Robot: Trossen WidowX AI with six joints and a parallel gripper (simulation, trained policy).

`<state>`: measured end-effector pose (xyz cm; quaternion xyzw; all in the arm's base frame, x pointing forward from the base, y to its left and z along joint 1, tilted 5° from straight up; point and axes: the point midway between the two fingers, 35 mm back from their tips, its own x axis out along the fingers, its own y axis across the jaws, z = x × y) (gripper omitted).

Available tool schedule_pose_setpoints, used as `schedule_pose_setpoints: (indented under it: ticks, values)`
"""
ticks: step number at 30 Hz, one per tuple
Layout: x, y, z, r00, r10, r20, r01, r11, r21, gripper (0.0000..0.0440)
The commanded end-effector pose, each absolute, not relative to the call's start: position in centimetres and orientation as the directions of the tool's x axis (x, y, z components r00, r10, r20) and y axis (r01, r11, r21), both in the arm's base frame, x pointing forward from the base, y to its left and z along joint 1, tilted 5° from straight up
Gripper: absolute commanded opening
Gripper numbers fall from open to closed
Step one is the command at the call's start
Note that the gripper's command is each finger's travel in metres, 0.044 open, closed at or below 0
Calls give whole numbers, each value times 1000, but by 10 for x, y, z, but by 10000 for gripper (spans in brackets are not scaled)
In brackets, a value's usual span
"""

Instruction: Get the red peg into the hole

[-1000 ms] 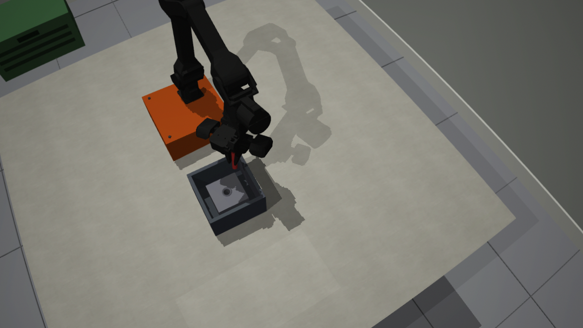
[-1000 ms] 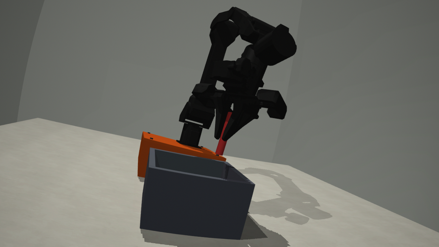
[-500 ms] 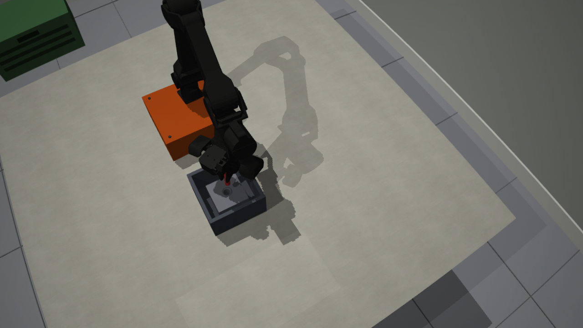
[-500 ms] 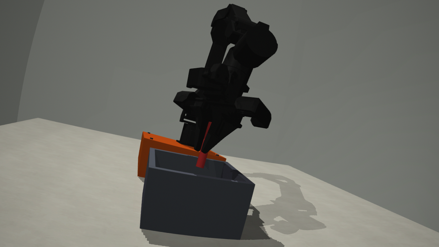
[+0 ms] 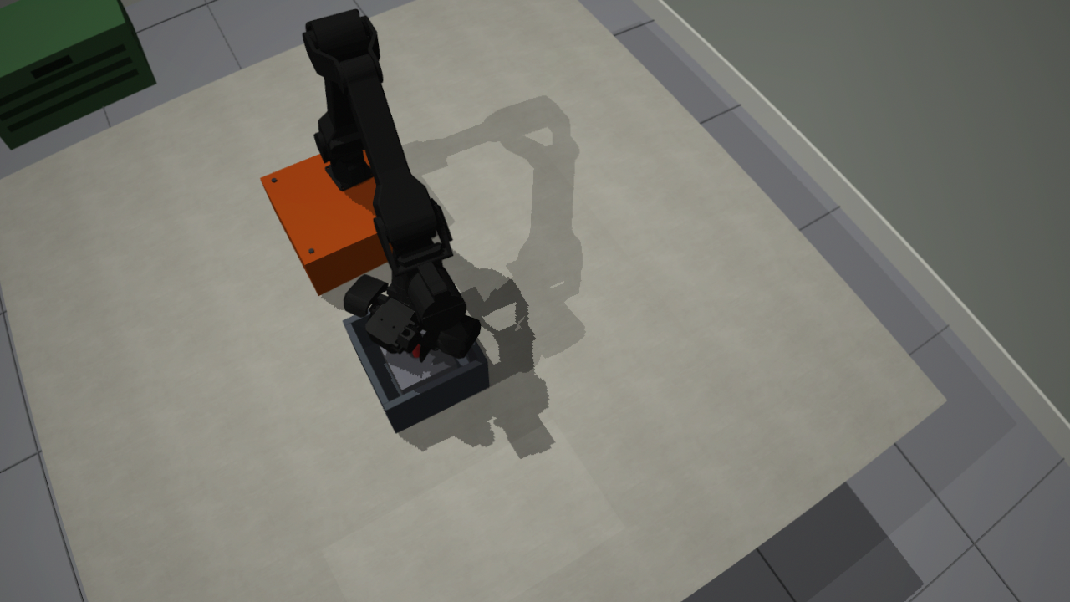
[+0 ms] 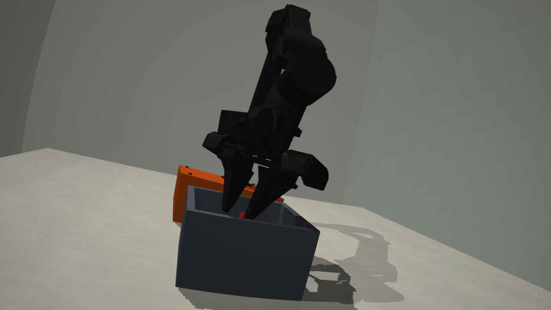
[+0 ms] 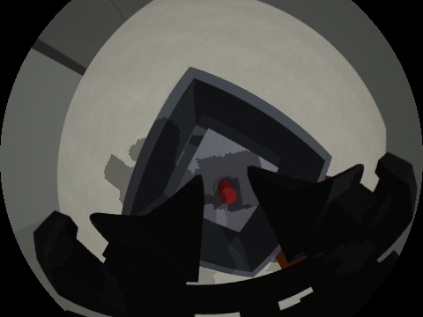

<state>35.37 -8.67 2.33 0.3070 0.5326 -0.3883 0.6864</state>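
Largest first: the matte black six-joint arm [image 5: 389,142] [image 6: 304,77] leans over the work from its orange block-shaped base [image 5: 321,216] [image 6: 200,175], which lies behind the gripper in the exterior view. Directly beneath the gripper is the open dark grey-blue box [image 5: 441,393] [image 6: 246,254] [image 7: 264,99], its walls around the fingertips. The black two-finger gripper [image 5: 422,355] [image 6: 236,214] [image 7: 225,175] stands partly open, with a gap on either side of the peg and nothing in its hold. Below the tips, at the box bottom, lies the pale grey square plate [image 5: 407,378] [image 7: 226,143]. Smallest, the red cylindrical peg [image 5: 416,350] [image 6: 242,214] [image 7: 227,194] is between and beyond the fingertips, its foot at the plate's hole.

Carrying and lowering look done, and the peg appears to be in the hole, leaning slightly if at all; whether it is fully seated I cannot tell. What remains, I judge, is checking depth, perhaps a press, then backing out. The box walls leave the fingers limited room sideways, and a brush could tip the peg.

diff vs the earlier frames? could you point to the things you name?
End effector [image 5: 430,353] [image 6: 237,215] [image 7: 225,175] moved down to the box [image 5: 436,396] [image 6: 246,254] [image 7: 260,94] and opened, letting go of the peg [image 5: 416,351] [image 6: 241,215] [image 7: 226,191]. Peg went from held above the plate [image 5: 411,383] [image 7: 225,141] to standing at its hole; full seating unclear. Box and orange base [image 5: 321,216] [image 6: 200,181] stayed put.
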Motion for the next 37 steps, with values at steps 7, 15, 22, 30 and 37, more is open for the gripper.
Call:
schedule_pose_setpoints:
  ticks: [7, 15, 22, 30, 37]
  values:
    - [382, -111, 27, 158, -244, -957, 851, 525, 7, 358]
    - [408, -137, 41, 234, -297, -926, 853, 519, 49, 440]
    - [418, -152, 49, 271, -331, -904, 857, 510, 70, 440]
    - [418, -152, 49, 271, -331, -904, 857, 510, 70, 440]
    - [418, -152, 49, 271, -331, -904, 857, 510, 70, 440]
